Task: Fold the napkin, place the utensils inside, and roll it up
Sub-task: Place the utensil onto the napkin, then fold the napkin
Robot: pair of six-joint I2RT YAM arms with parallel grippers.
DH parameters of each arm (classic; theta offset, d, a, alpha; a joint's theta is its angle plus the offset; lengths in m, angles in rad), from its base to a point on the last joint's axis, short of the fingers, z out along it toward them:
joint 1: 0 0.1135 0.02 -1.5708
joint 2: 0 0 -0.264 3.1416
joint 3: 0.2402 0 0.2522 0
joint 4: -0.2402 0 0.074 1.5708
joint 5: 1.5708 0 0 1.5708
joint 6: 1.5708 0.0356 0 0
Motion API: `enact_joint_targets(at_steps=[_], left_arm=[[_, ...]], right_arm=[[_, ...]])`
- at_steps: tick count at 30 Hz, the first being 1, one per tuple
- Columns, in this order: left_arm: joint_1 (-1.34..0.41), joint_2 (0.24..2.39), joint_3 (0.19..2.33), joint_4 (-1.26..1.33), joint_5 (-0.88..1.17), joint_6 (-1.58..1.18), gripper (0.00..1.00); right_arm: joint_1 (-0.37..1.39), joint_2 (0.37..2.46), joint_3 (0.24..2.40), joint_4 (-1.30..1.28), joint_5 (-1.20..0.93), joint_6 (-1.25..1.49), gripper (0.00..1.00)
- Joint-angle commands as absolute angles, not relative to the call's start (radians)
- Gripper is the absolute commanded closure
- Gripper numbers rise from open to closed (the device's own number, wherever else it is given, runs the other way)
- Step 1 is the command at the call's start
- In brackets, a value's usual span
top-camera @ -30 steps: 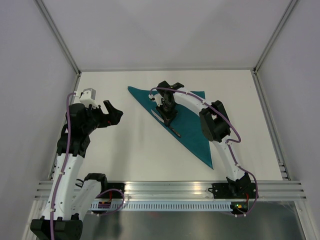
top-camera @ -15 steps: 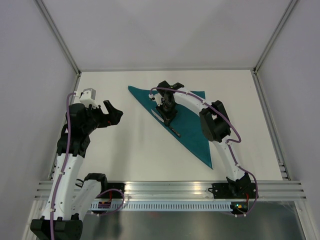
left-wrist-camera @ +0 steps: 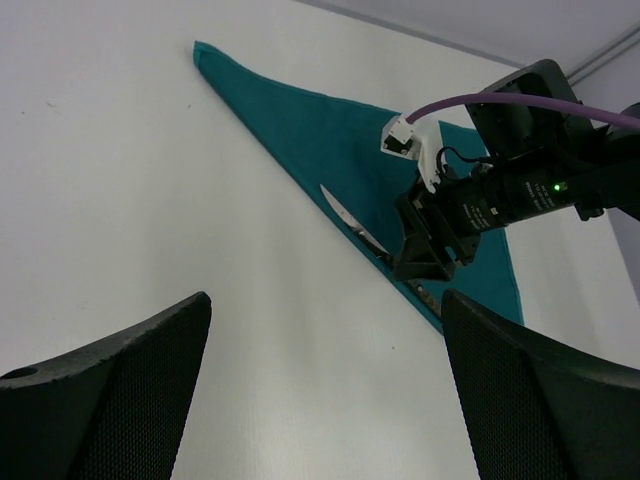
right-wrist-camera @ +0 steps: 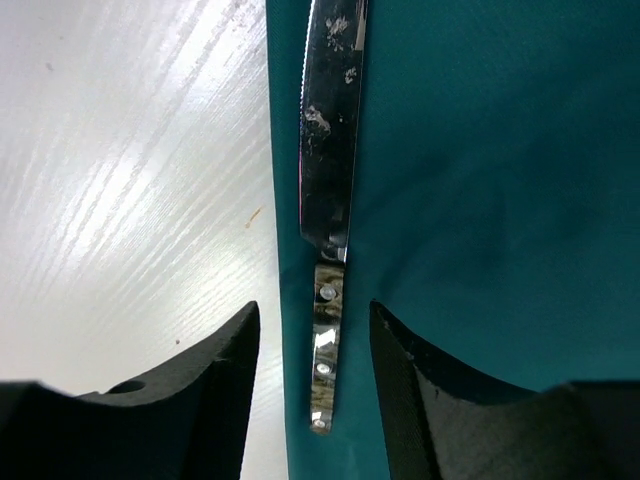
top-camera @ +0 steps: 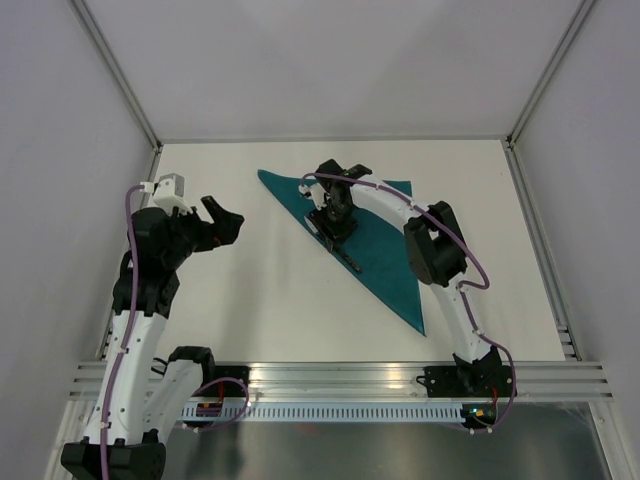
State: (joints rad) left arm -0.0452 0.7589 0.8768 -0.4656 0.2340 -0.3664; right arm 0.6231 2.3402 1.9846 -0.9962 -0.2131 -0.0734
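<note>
At the left, the left arm (top-camera: 140, 300) rose from its base on the aluminium rail (top-camera: 340, 378) at the near edge, with a purple cable (top-camera: 128, 250) running along its links. The left end effector (top-camera: 223, 219) hung above bare counter (top-camera: 250, 310) in a released state, its dark fingers (left-wrist-camera: 110, 395) spread wide and holding nothing. It was well apart from the napkin (top-camera: 385, 262). The napkin lay toward the counter's centre-right, folded into a teal triangle with its long edge running diagonally from far left to near right. The knife (right-wrist-camera: 331, 150) lay on the napkin just inside and parallel to that long edge, with its silver blade toward the far-left corner and its dark handle behind. The right end effector (top-camera: 336, 222) stood low over the knife, released. Its two fingers (right-wrist-camera: 225, 385) straddled the handle with a gap visible on each side. A green indicator (left-wrist-camera: 556, 186) glowed on the right wrist body, and the right arm (top-camera: 440, 260) curved back to its base at the rail. The counter was white with a faint grain. Pale grey panels in metal framing (top-camera: 120, 75) enclosed it on three sides.
</note>
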Motion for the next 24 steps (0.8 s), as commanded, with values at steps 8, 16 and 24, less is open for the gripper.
enact_joint_targets(at_steps=[8,16,24], left_arm=[[-0.153,0.733,0.838,-0.207,0.298,-0.431,0.01],[-0.796,0.969,0.772,0.05,-0.15,-0.169,0.02],[-1.219,1.392,0.773,0.356,-0.317,0.072,0.09]], right_arm=[[0.487,2.037,2.002,-0.934,-0.258,-0.014,0.43],[0.178,1.91,1.913,-0.845,-0.328,-0.031,0.43],[-0.032,1.865,1.812,-0.785,-0.435,-0.026,0.45]])
